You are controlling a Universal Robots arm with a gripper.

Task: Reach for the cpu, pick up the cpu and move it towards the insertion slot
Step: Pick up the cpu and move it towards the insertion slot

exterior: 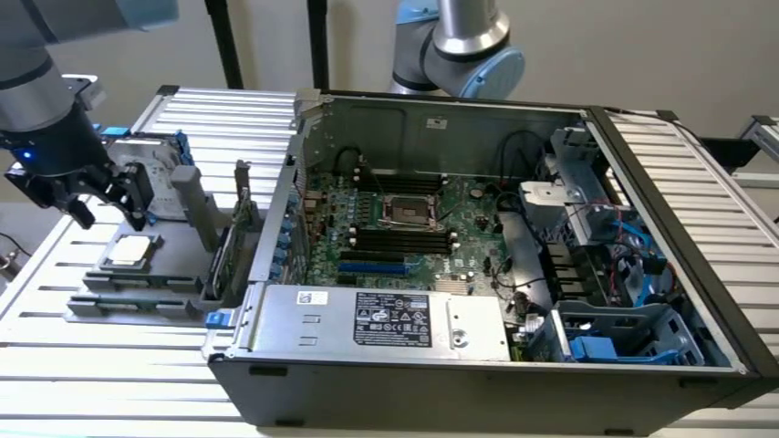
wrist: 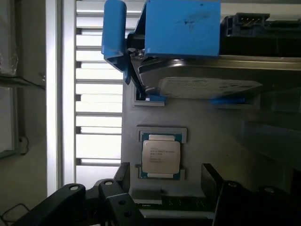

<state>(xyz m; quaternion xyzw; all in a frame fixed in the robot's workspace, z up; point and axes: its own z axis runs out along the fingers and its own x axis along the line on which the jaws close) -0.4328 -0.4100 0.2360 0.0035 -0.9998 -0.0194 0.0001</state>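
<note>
The gripper (exterior: pixel 109 217) hung wide open and empty above the cpu (exterior: pixel 130 249) in its grey holder (exterior: pixel 171 274), where an off-centre closing could have tipped it askew

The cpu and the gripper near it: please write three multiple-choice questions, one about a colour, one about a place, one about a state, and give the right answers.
1. What colour are the rails on the hard drive?
A. red
B. blue
C. yellow

2. Where does the cpu lie?
A. on the hard drive
B. on the grey holder
C. lifted between the jaws

3. How do the jaws of the gripper stand?
A. shut on the cpu
B. shut on nothing
C. open

Answers:
1 B: the rails show plain blue in the wrist view.
2 B: the cpu sits flat in a recess of the grey holder.
3 C: the jaws stand wide apart and grip nothing.
</note>
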